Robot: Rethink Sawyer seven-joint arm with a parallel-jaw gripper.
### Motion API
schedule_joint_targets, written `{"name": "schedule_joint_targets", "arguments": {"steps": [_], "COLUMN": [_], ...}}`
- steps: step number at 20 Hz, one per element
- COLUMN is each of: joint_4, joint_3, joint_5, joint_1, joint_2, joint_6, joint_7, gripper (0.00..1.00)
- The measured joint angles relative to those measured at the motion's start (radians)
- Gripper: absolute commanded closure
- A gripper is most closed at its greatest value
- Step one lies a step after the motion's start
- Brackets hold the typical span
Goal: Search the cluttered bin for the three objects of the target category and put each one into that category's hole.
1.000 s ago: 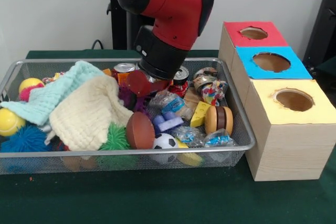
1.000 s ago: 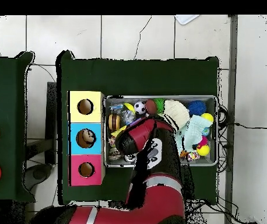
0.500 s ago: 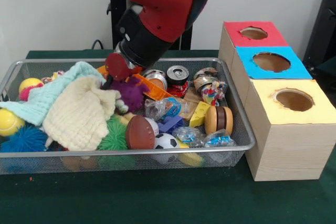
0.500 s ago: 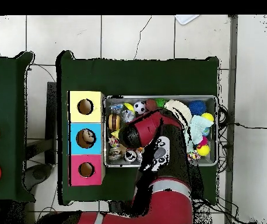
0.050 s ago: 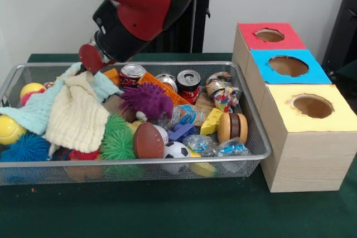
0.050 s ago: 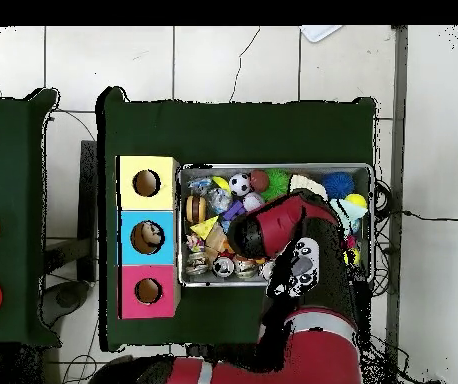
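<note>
Green cloth covers the table (image 5: 167, 215), which carries a wire mesh bin (image 5: 262, 149) and, just beside it, a wooden box (image 5: 301, 160) with three holes: red (image 5: 270, 35), blue (image 5: 288, 66) and yellow (image 5: 313, 106). The arm (image 5: 139, 4) hangs over the bin's back corner farthest from the box, its lower end directly above the cloths; the gripper itself is only partly visible in the front view, so its opening cannot be determined. The target category is not identifiable. Candidates in the bin: three drink cans (image 5: 188, 79) along the back wall, two cloths (image 5: 78, 118), one purple fuzzy toy (image 5: 146, 100), one brown football (image 5: 148, 139), one soccer ball (image 5: 176, 150), one yellow cheese wedge (image 5: 212, 120). Risk: a descent here may snag a cloth and drag it, burying or shifting neighbouring items; a lifted cloth could also foul the mesh rim.
</note>
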Motion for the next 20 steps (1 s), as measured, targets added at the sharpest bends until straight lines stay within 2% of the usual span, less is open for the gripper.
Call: {"name": "schedule_joint_targets", "arguments": {"steps": [5, 9, 13, 18, 20], "joint_4": [0.003, 0.018, 0.102, 0.199, 0.238], "joint_3": [0.006, 0.051, 0.218, 0.363, 0.393], "joint_5": [-0.006, 0.035, 0.174, 0.257, 0.272], "joint_1": [-0.021, -0.073, -0.268, -0.474, -0.526], "joint_2": [-0.002, -0.011, -0.032, -0.04, -0.038], "joint_6": [0.0, -0.005, -0.18, -0.428, -0.502], "joint_7": [0.0, 0.0, 0.0, 0.0, 0.0], "gripper": [0.0, 0.0, 0.0, 0.0, 0.0]}}
